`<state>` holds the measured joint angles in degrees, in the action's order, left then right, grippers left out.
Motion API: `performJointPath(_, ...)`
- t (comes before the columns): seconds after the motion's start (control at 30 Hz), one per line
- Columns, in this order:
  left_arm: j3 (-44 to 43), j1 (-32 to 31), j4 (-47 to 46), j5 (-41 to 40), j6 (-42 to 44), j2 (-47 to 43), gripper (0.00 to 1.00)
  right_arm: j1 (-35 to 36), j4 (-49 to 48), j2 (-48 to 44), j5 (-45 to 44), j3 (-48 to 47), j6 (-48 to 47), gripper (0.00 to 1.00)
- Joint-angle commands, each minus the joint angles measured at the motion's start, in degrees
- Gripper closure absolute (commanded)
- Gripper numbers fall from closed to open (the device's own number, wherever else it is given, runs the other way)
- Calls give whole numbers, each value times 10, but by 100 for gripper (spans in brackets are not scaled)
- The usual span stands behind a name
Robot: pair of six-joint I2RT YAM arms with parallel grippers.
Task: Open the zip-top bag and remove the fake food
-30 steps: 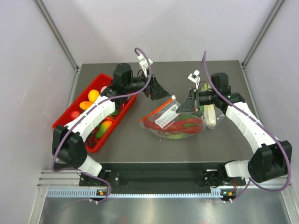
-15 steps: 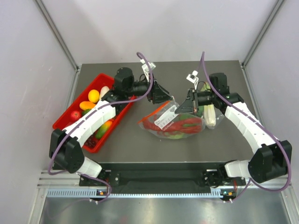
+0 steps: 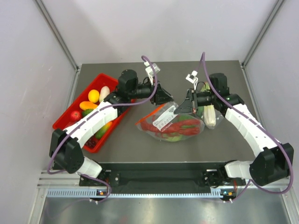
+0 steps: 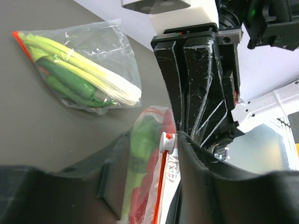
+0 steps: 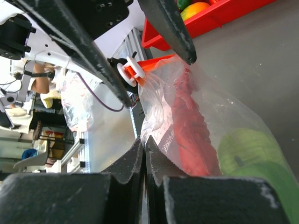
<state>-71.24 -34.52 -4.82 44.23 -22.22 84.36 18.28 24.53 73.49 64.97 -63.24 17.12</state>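
A clear, crinkly zip-top bag [image 3: 170,122] with a red-orange zip strip lies about the middle of the dark table [image 3: 224,140], a little toward the near edge, its mouth corner raised between the two arms. The fake food [image 3: 180,126] is inside it: a long red lobster-like piece, with a round pale green cabbage [image 5: 247,154] beside it. The right fingers [image 3: 183,106] are pressed together on a fold of the bag's clear plastic just below the zip strip. The left fingers [image 3: 163,97] stand apart, one on each side of the small white zip slider [image 4: 167,141] at the strip's end; the right wrist view shows the slider against one of them. A second clear bag of white-and-green leek [image 3: 211,115] lies just beside the zip-top bag, toward the right edge. A red plastic tray [image 3: 88,147] of toy fruit sits along the left edge.
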Motion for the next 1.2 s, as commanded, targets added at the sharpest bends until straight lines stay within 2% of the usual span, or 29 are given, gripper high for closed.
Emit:
performJointPath(0.0,-15,-3,-9,-9,16,-20,60,9,-43,-26,17,-2,8,100)
performJointPath(0.07,-14,-3,-12,-7,12,-21,68,9,-43,-26,16,0,8,100)
performJointPath(0.1,-11,-4,-19,-2,10,-22,82,9,-42,-27,15,1,8,100)
performJointPath(0.17,-7,-4,-29,5,-2,-23,97,9,-42,-29,10,3,7,99)
performJointPath(0.2,0,-3,-33,15,-6,-24,100,8,-42,-30,5,5,6,94)
performJointPath(0.3,11,-4,-52,33,-22,-29,100,8,-26,-33,-10,-1,-9,77)
performJointPath(0.33,10,-4,-52,49,-27,-30,100,6,-20,-34,-12,-3,-13,63)
performJointPath(0.37,11,-3,-52,56,-31,-31,100,5,2,-34,-24,-7,-30,59)
performJointPath(0.5,10,-2,-52,93,-48,-33,100,1,60,-32,-53,-47,-77,46)
performJointPath(0.6,9,-2,-55,120,-64,-31,100,1,62,-27,-64,-58,-88,43)
performJointPath(0.97,8,-3,-53,123,-71,-28,100,23,-17,-14,-76,-63,-49,43)
performJointPath(1.03,8,-3,-53,120,-71,-25,100,40,-30,-10,-83,-61,-39,47)
performJointPath(1.07,8,-2,-52,118,-71,-25,100,54,-53,-9,-85,-58,-25,56)
performJointPath(1.17,12,-2,-47,112,-66,-25,100,68,-76,-1,-91,-57,-8,72)
